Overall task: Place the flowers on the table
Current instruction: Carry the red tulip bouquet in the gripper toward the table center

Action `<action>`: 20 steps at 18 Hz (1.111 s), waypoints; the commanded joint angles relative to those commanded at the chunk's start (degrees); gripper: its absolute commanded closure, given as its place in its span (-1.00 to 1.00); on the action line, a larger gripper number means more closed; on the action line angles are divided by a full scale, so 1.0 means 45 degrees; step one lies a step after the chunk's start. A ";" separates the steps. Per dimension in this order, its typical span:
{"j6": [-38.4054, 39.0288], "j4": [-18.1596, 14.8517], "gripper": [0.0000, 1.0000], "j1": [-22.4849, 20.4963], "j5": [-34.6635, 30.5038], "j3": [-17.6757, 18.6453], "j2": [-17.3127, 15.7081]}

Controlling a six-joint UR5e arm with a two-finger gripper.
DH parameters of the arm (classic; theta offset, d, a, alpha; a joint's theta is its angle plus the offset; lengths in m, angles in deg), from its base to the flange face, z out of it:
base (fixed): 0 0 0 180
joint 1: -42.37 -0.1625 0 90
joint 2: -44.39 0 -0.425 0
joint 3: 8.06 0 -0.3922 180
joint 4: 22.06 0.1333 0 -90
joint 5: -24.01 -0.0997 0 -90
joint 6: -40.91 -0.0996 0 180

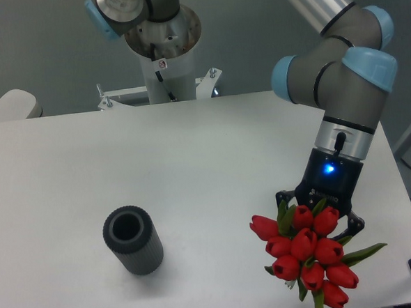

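Observation:
The flowers (306,254), a bunch of red tulips with green leaves, hang over the front right part of the white table (192,162). Their heads face the camera and their stems are hidden behind them. My gripper (320,208) points down right behind the bunch, its black body lit by a blue light. Its outer links show on both sides of the tulip heads, and it is shut on the flowers. The fingertips are covered by the blooms. I cannot tell whether the bunch touches the tabletop.
A dark grey ribbed cylinder (132,240) stands upright on the front left of the table, open at the top. The arm's base column (163,52) rises behind the far edge. The table's right edge runs close to the bunch.

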 joint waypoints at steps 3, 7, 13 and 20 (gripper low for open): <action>0.0000 -0.0039 0.35 0.0039 -0.0604 0.0195 -0.0351; 0.0000 -0.0469 0.35 0.0234 -0.0957 0.0332 -0.0781; 0.0000 -0.0566 0.36 0.0254 -0.1988 0.0645 -0.1366; 0.0000 -0.0937 0.36 0.1189 -0.5209 0.0820 -0.1660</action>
